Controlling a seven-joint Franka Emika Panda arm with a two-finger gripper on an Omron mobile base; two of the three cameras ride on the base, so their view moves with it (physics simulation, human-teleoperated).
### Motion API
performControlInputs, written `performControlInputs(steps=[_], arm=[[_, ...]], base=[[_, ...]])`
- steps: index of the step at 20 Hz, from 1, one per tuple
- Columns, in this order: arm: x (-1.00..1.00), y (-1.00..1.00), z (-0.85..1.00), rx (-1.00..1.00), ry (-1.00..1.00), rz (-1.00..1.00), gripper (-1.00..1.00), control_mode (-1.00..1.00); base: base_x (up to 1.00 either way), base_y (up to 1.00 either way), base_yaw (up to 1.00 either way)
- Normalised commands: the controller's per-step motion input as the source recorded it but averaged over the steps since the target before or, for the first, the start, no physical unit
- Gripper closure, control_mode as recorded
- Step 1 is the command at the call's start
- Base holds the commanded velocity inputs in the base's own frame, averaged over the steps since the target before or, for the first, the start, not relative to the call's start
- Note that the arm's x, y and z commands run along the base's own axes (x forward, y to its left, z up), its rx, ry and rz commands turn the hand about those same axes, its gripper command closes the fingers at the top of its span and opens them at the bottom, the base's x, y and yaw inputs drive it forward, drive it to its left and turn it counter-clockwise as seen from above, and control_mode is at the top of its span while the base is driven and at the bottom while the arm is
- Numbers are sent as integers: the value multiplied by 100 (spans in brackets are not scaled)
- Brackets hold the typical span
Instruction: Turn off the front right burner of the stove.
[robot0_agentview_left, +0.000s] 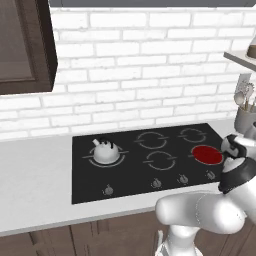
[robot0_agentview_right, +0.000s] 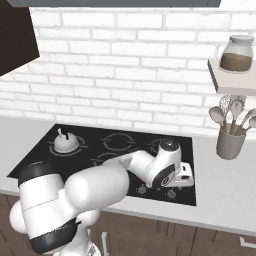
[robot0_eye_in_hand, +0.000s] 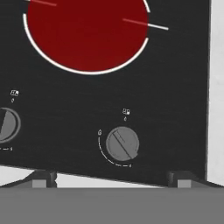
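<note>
stove (robot0_agentview_left: 135, 172): front right burner (robot0_agentview_left: 207, 154) glowing red, near right corner | gripper (robot0_eye_in_hand: 111, 180): released, hovering over rightmost knob (robot0_eye_in_hand: 122, 143) | grey crock (robot0_agentview_right: 230, 144) (holding utensils) on surface (robot0_agentview_left: 35, 175), right | jar (robot0_agentview_right: 236, 53) on shelf (robot0_agentview_right: 227, 77)

knob (robot0_eye_in_hand: 123, 144): open above, unblocked | tool (robot0_eye_in_hand: 111, 179): fingers spread, nothing between

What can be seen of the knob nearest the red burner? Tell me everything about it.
The knob is small, round and flat grey, with a raised bar across its face lying diagonally. A thin white arc with small end marks curves around its lower left, and a tiny icon sits above it. It sits at the right end of the knob row on the glossy black stove, just in front of the glowing front right burner. Nothing touches it; the fingers hover apart in front of it.
</note>
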Motion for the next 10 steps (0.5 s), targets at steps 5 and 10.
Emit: performControlInputs(steps=[5,10], arm=[[16,-3,-27,-4,-1,7,-100,-100],[21,-4,-10,-1,3,4,-100,-100]], base=[[0,0,0],[0,0,0]])
